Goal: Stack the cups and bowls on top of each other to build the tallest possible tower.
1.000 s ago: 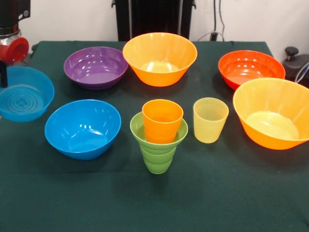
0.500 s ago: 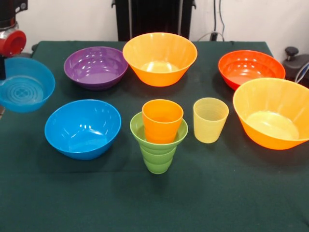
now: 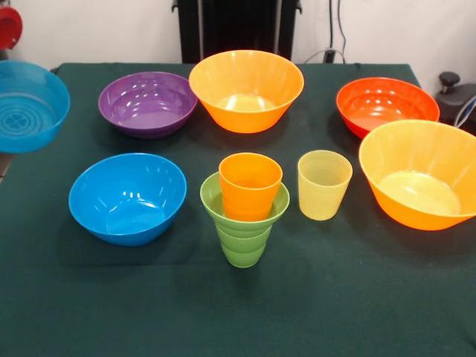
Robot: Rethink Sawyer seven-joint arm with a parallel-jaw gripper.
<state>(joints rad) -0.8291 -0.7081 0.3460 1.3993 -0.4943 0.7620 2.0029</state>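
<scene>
The tower stands at the table's middle front: a green ribbed cup (image 3: 242, 244) lowest, and an orange cup (image 3: 250, 184) set in its mouth. A pale yellow cup (image 3: 323, 184) stands just right of it. A small translucent blue bowl (image 3: 28, 108) hangs tilted in the air over the table's left edge, carried by my gripper (image 3: 7, 26), of which only the red body shows in the top left corner. On the cloth rest a medium blue bowl (image 3: 126, 197), a purple bowl (image 3: 147, 103), a red-orange bowl (image 3: 387, 105) and two big orange bowls (image 3: 246, 89) (image 3: 420, 172).
The dark green tablecloth (image 3: 238, 312) has open room along its front. A black stand (image 3: 238, 30) rises behind the far edge. A dark knobbed object (image 3: 454, 93) sits off the table's right side.
The translucent blue bowl has risen and drifted slightly left with the arm. The arm's red end has climbed to the top corner. Everything on the cloth has stayed put.
</scene>
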